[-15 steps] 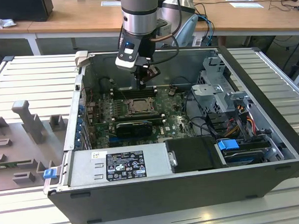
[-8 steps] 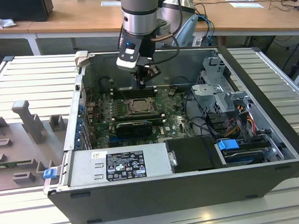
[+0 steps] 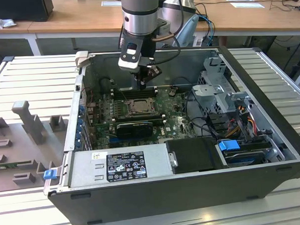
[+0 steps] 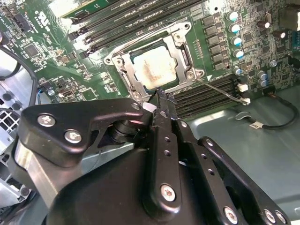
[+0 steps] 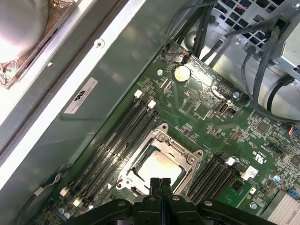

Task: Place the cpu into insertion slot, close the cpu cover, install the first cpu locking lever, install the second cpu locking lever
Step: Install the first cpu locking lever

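We see the cpu (image 4: 157, 68) seated in the insertion slot (image 4: 113, 60) under the lowered cpu cover (image 4: 180, 43), gripper (image 4: 161, 99) pinched closed, empty, at the slot's edge; we'd press the lever (image 4: 220, 91) squarely, slowly, avoiding slip.

My arm (image 3: 140, 11) stands vertical, wrist pointing straight down. My gripper (image 3: 146, 77) aims downward; in the first wrist view its fingers (image 5: 155, 185) sit pressed flat against each other.
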`<control>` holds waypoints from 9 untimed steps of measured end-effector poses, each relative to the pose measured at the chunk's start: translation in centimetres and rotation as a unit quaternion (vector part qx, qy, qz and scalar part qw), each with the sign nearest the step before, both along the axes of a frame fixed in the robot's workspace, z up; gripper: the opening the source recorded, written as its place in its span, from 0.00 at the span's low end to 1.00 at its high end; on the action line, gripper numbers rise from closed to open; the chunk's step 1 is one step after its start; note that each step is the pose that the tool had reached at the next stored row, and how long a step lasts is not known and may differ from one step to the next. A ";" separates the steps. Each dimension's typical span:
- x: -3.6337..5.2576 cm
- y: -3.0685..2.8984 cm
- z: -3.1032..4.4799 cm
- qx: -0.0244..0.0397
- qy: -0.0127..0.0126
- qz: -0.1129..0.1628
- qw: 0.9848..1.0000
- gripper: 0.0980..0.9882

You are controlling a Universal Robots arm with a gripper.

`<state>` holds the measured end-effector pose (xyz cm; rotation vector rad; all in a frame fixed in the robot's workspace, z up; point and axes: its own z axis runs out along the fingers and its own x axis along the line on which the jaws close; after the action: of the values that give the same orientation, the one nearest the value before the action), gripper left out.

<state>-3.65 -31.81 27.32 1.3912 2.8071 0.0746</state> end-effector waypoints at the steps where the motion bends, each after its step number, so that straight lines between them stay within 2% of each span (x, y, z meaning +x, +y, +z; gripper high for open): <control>1: 0.00 0.00 0.00 0.000 0.000 0.003 1.000 0.01; 9: 0.00 0.00 0.00 0.000 0.000 0.027 1.000 0.01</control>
<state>-3.65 -31.81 27.32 1.3144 2.8453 0.0751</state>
